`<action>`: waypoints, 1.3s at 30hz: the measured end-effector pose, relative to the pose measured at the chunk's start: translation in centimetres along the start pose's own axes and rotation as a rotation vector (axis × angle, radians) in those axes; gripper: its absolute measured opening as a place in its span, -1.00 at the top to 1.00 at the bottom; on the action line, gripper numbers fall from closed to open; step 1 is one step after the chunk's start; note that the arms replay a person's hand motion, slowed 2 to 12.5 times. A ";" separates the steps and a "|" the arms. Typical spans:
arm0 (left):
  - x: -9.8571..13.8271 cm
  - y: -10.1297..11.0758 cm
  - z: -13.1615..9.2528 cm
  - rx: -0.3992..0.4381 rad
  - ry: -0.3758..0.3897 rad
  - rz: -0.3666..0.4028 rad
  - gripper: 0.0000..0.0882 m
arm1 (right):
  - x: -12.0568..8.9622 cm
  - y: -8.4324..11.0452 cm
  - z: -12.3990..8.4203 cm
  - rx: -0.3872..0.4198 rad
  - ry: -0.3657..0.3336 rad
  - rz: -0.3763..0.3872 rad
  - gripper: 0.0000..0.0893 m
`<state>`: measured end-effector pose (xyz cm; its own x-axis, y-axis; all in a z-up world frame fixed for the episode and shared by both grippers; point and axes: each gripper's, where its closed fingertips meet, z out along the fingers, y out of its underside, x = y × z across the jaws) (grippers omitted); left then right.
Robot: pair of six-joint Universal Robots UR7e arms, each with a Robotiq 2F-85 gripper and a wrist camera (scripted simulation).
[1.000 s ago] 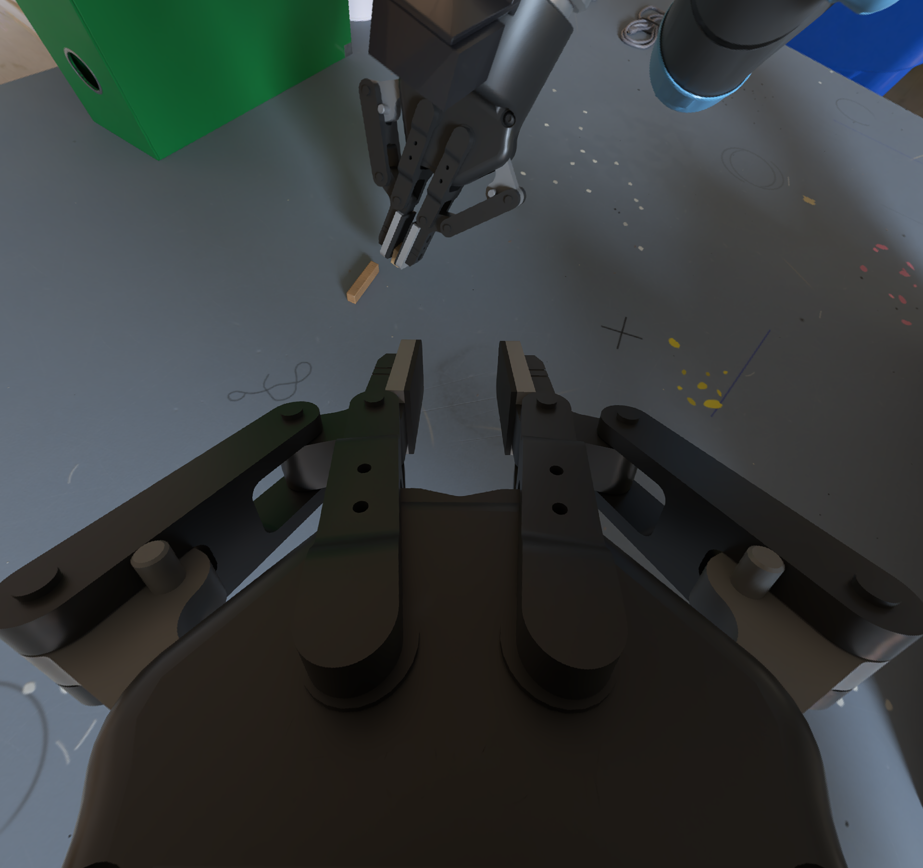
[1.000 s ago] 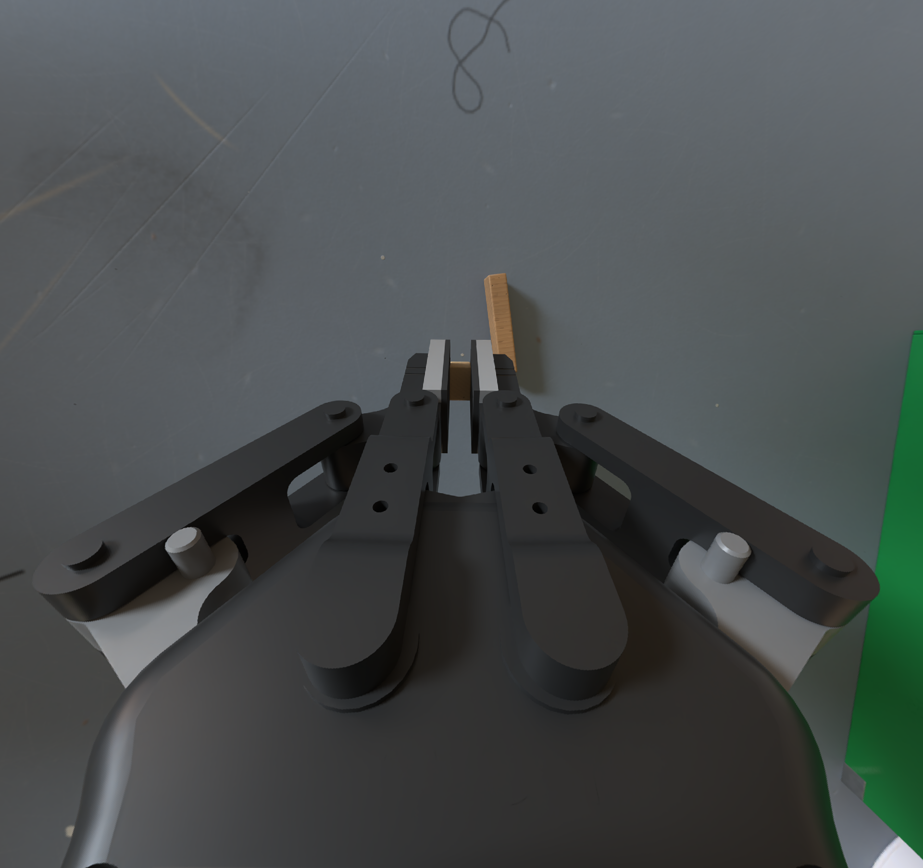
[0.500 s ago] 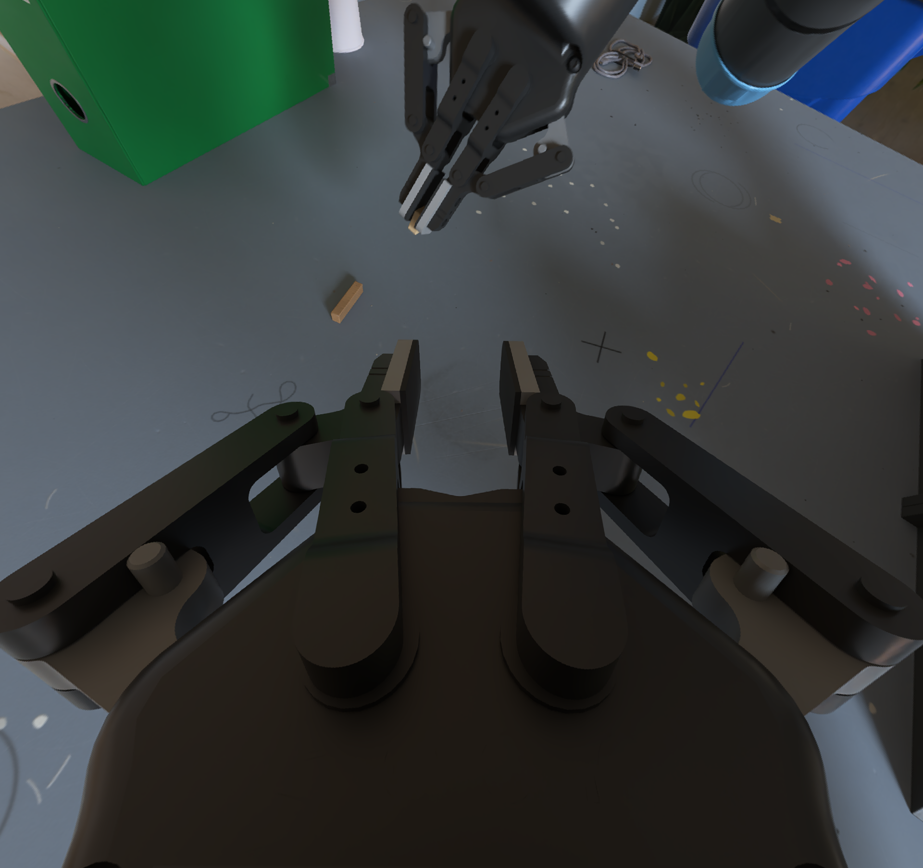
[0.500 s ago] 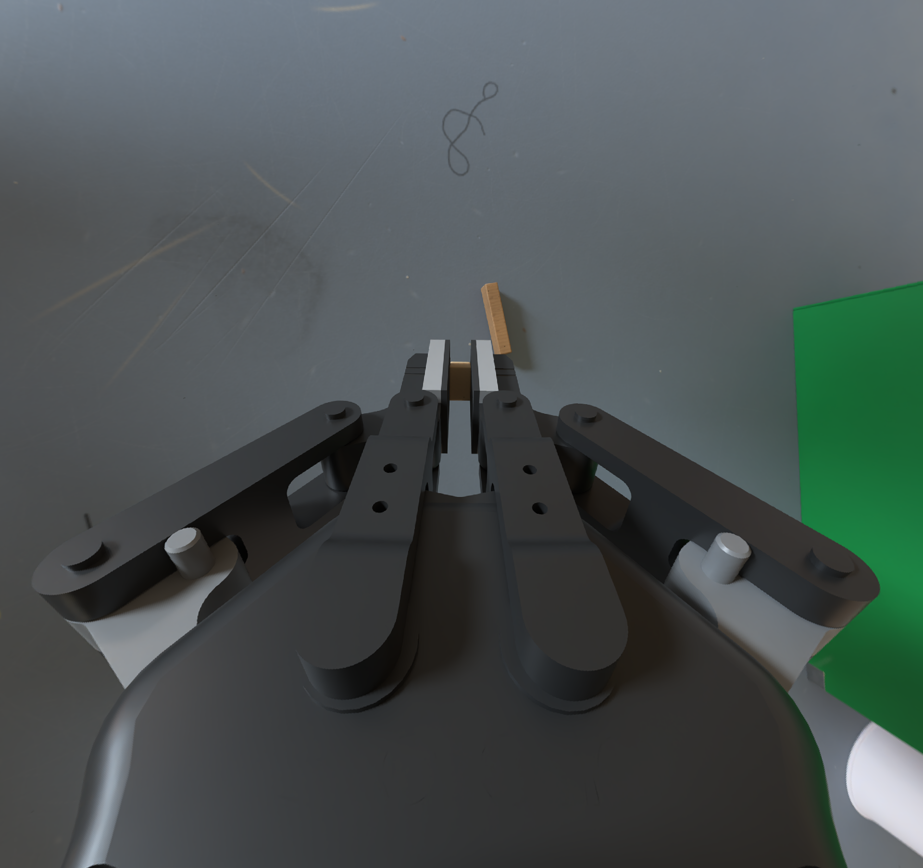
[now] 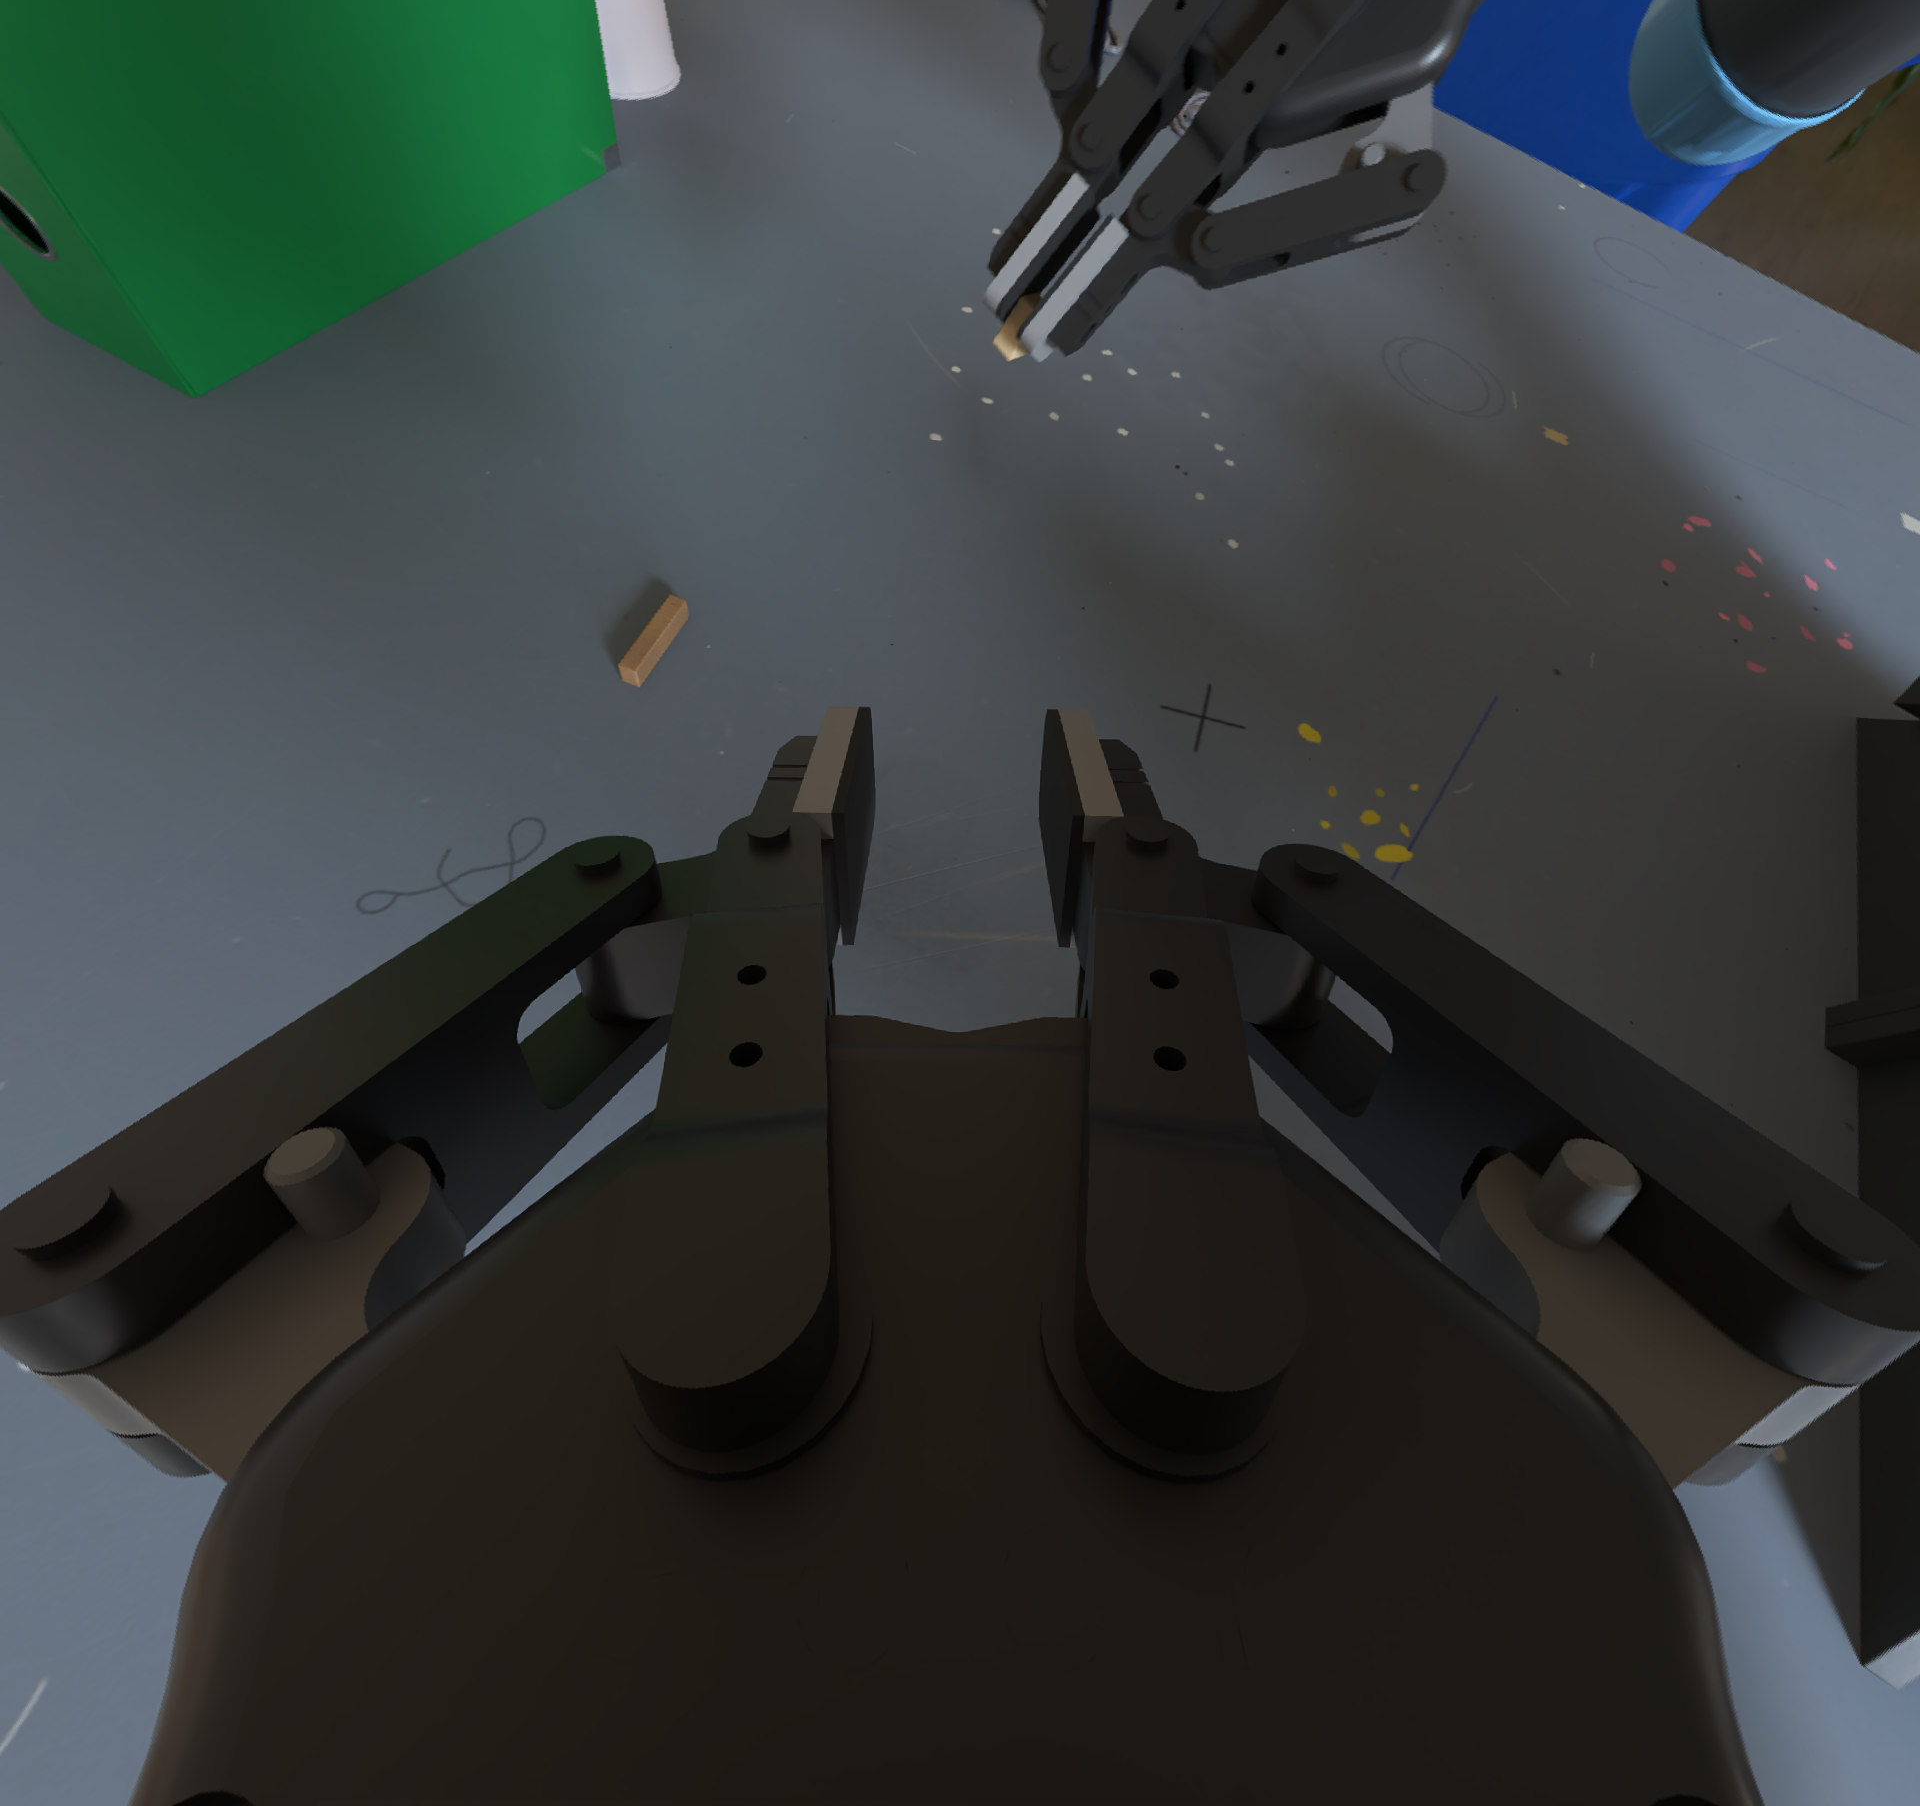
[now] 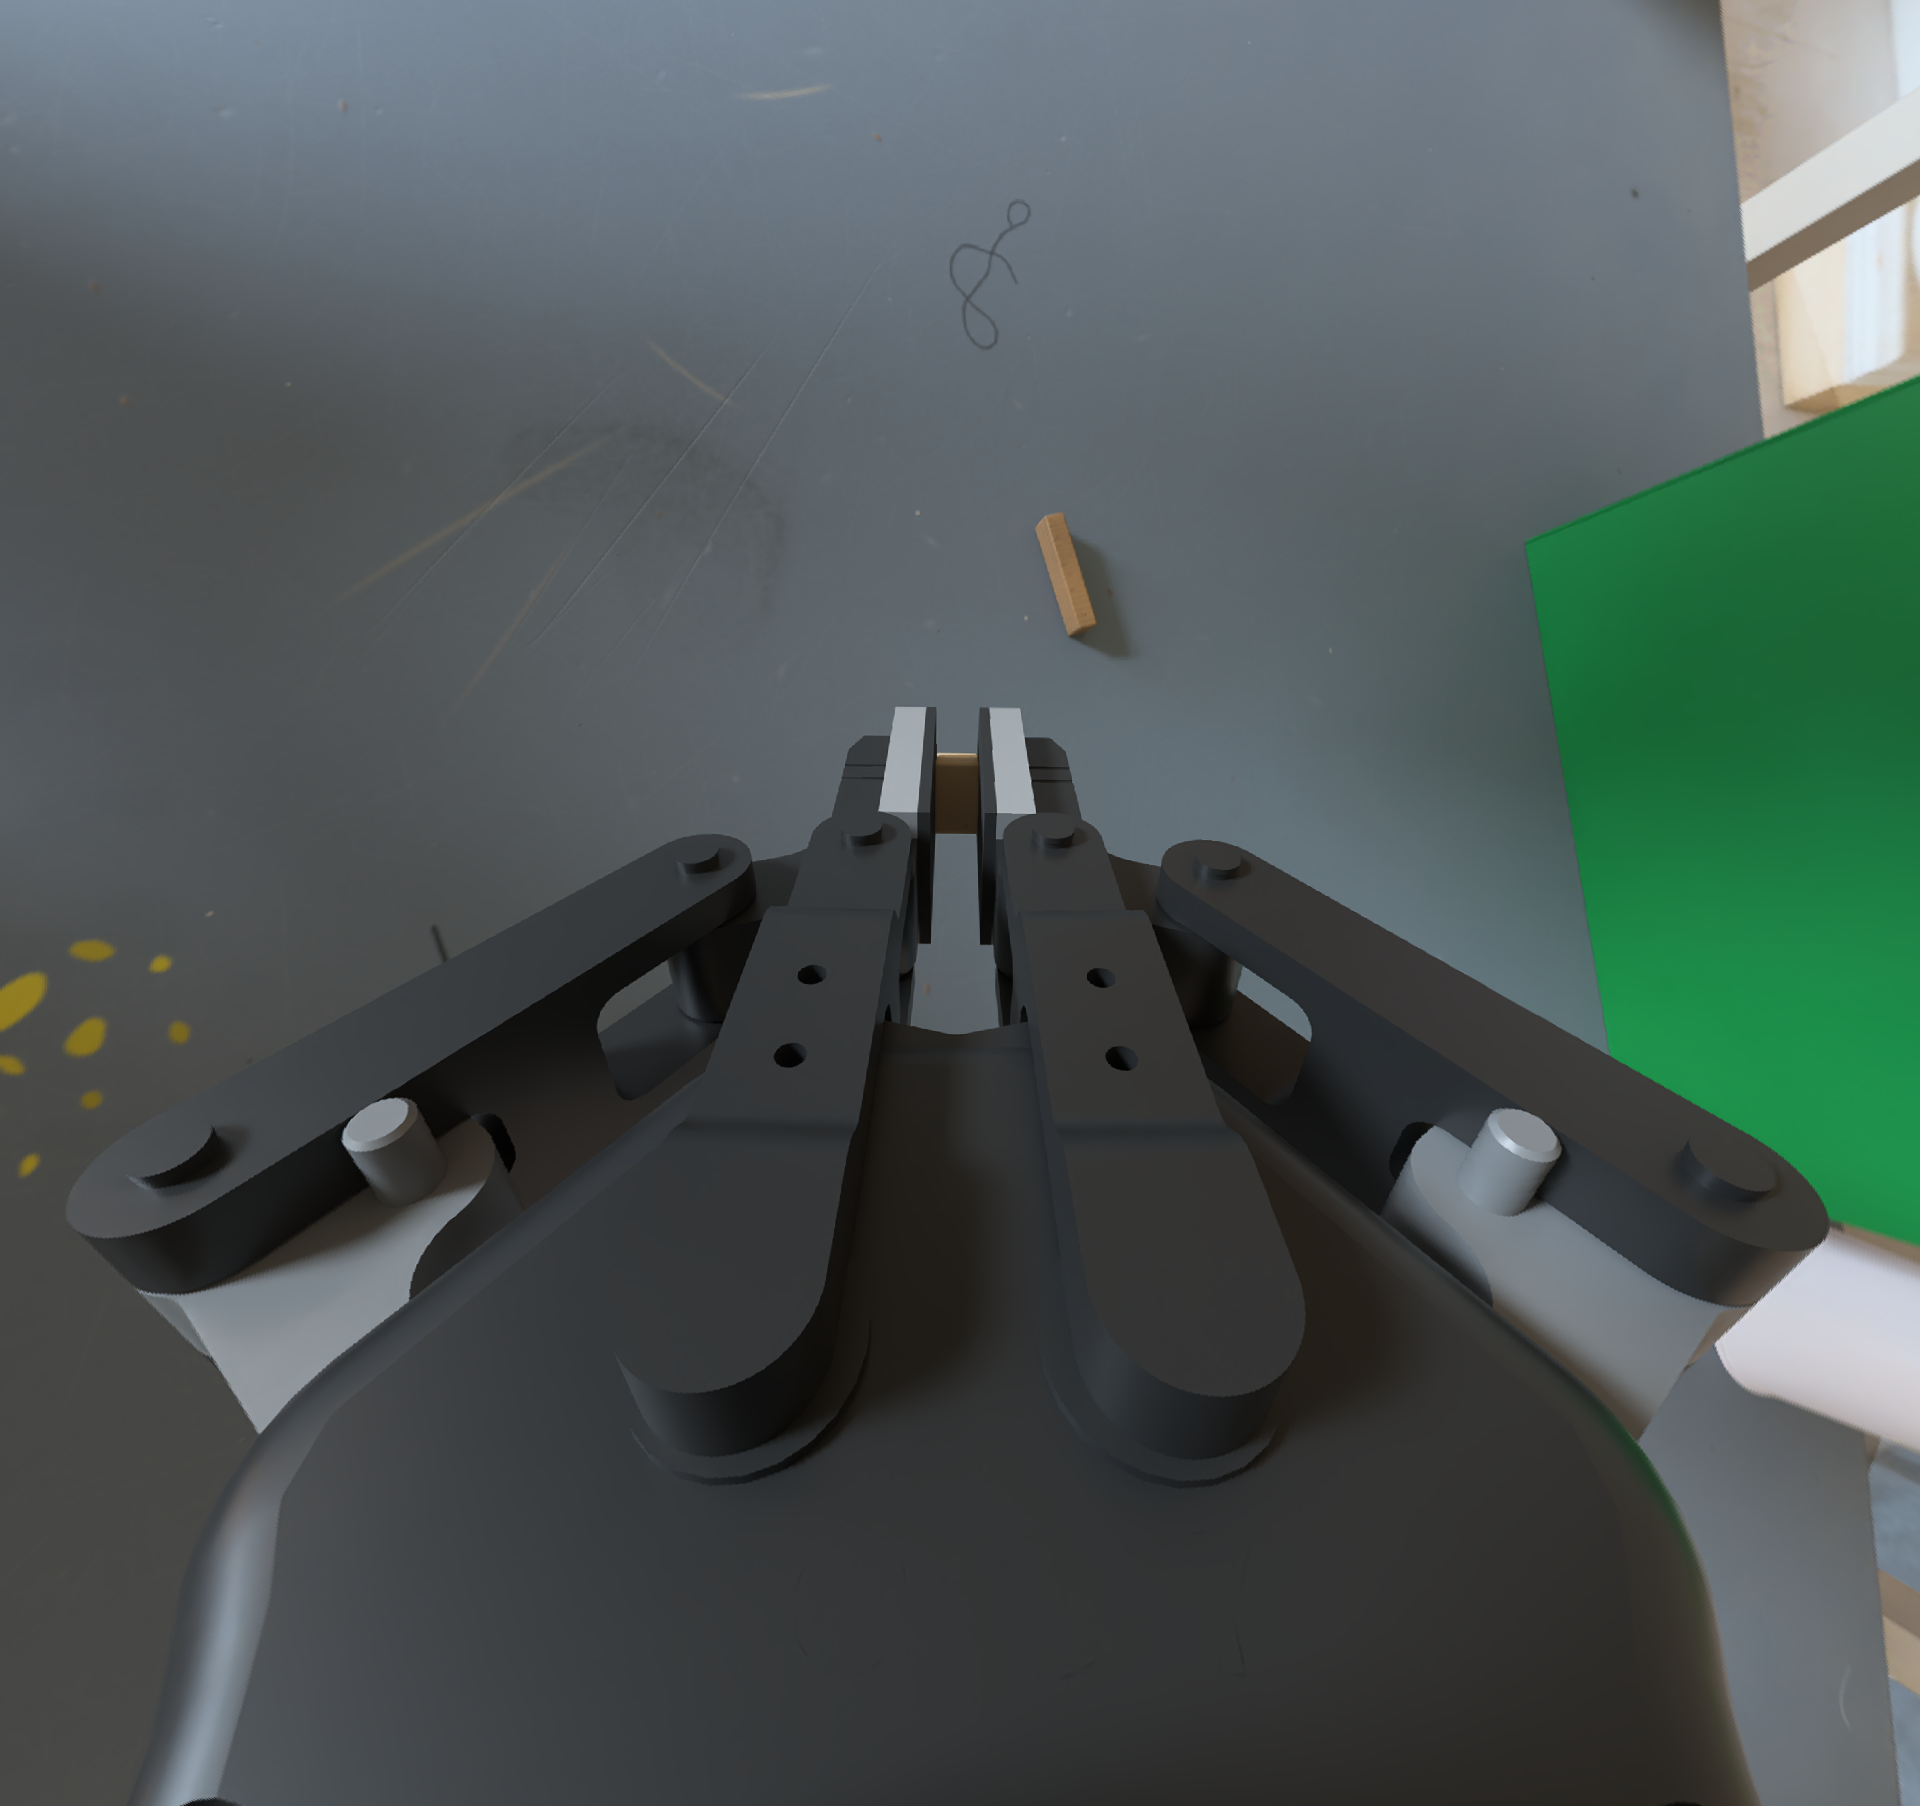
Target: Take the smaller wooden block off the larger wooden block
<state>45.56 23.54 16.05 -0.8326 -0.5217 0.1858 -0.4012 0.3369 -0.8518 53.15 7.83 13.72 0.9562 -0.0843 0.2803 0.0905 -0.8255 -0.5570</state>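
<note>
Right end effector (image 6: pixel 956 764) pinching smaller wooden block (image 6: pixel 956 792), seemingly cuboid

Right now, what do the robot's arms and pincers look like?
Both pincers, the left pincer and the right pincer, are dark grey, nearly black, with two flat fingers on jointed links. The fingers end in pale grey pads, and silver pegs stick out at the sides. The right arm is a dark tube with a light blue ring.

Table (image 5: pixel 312 551): grey, scuffed, paint-flecked
Far left corner: green box (image 5: pixel 270 94), white cup (image 5: pixel 629 0)
Beyond right edge: blue panel (image 5: pixel 1538 83)
</note>
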 end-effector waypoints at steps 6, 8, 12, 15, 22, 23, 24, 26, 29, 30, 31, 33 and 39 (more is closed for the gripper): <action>0.9 -0.1 0.7 -0.007 0.024 0.012 0.34 | -1.8 1.1 -3.1 0.001 0.044 0.022 0.84; 1.3 -0.1 0.9 -0.010 0.031 0.017 0.34 | -2.4 1.6 -4.0 -0.004 0.058 0.035 0.84; 2.1 -0.3 1.4 -0.012 0.049 0.028 0.33 | -3.8 3.0 -5.8 -0.014 0.081 0.069 0.84; 2.9 -0.4 1.7 -0.015 0.064 0.039 0.33 | -5.0 4.0 -7.0 -0.020 0.095 0.100 0.84; 5.3 -0.9 2.5 -0.019 0.107 0.073 0.33 | -7.7 7.2 -9.8 -0.042 0.140 0.177 0.84; 5.7 -1.0 2.6 -0.021 0.113 0.079 0.33 | -8.1 7.6 -10.1 -0.042 0.142 0.189 0.84; 6.1 -1.0 2.8 -0.023 0.120 0.085 0.33 | -8.6 8.0 -10.4 -0.042 0.144 0.201 0.84; 7.0 -1.1 3.2 -0.029 0.135 0.098 0.33 | -9.5 8.8 -10.9 -0.045 0.147 0.225 0.84; 8.6 -0.9 3.8 -0.046 0.160 0.116 0.33 | -10.7 10.3 -11.8 -0.053 0.160 0.255 0.84; 9.1 -0.9 4.1 -0.051 0.169 0.122 0.33 | -11.1 10.7 -12.1 -0.054 0.162 0.264 0.84; 9.7 -0.8 4.4 -0.057 0.179 0.128 0.33 | -11.5 11.1 -12.3 -0.054 0.163 0.273 0.84; 11.0 -0.6 5.0 -0.068 0.203 0.141 0.33 | -12.3 11.9 -12.7 -0.054 0.165 0.293 0.84; 14.4 0.3 7.1 -0.107 0.250 0.180 0.28 | -14.9 13.4 -13.6 -0.031 0.150 0.334 0.84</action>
<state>36.14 10.53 15.01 -0.9566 -0.2417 0.1625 -0.2654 0.4936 -0.8282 36.37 -9.56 12.73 0.8798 -0.4314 0.1996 -0.2308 -0.7548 -0.6140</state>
